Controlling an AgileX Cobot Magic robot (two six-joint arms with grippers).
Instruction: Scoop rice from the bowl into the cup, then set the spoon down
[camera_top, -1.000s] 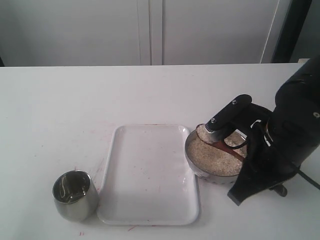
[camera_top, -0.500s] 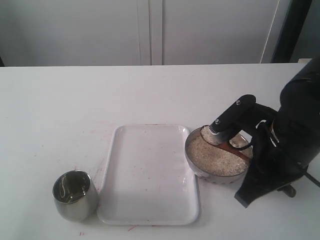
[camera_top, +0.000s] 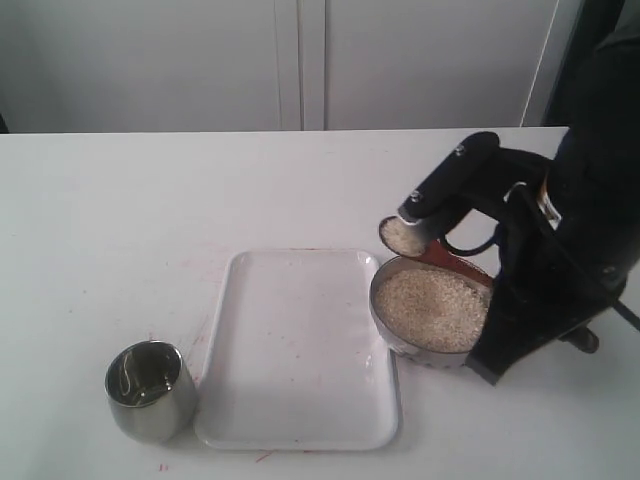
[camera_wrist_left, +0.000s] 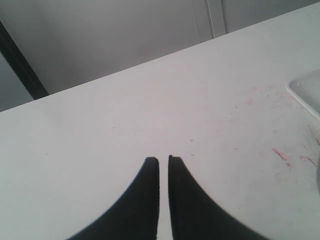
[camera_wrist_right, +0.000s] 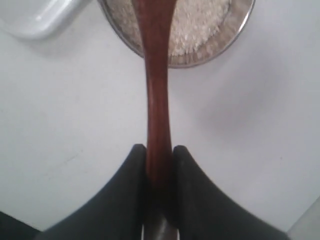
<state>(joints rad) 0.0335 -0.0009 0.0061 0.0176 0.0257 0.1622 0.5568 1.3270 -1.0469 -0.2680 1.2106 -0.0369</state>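
Note:
The steel bowl (camera_top: 385, 322) holds a bed of rice (camera_top: 432, 308) on the table's right side. Just above its far-left rim hangs the wooden spoon (camera_top: 450, 260), its oval end heaped with rice (camera_top: 402, 236). My right gripper (camera_wrist_right: 159, 147) is shut on the spoon's handle (camera_wrist_right: 157, 95), which runs out over the bowl (camera_wrist_right: 239, 22) and its rice (camera_wrist_right: 197, 27). The steel cup (camera_top: 150, 390) stands upright at the near left, far from the spoon. My left gripper (camera_wrist_left: 163, 159) is slightly open with nothing between its fingers, above bare table, and does not show in the exterior view.
A white tray (camera_top: 300, 345) lies between cup and bowl, its right edge touching the bowl; its corner shows too in the right wrist view (camera_wrist_right: 35, 17) and the left wrist view (camera_wrist_left: 307, 92). The bulky black right arm (camera_top: 580, 230) stands beside the bowl.
The spoon has risen out of the bowl with a heap of rice and shifted up and slightly left. The right arm rose with it. Cup, tray and bowl stayed put.

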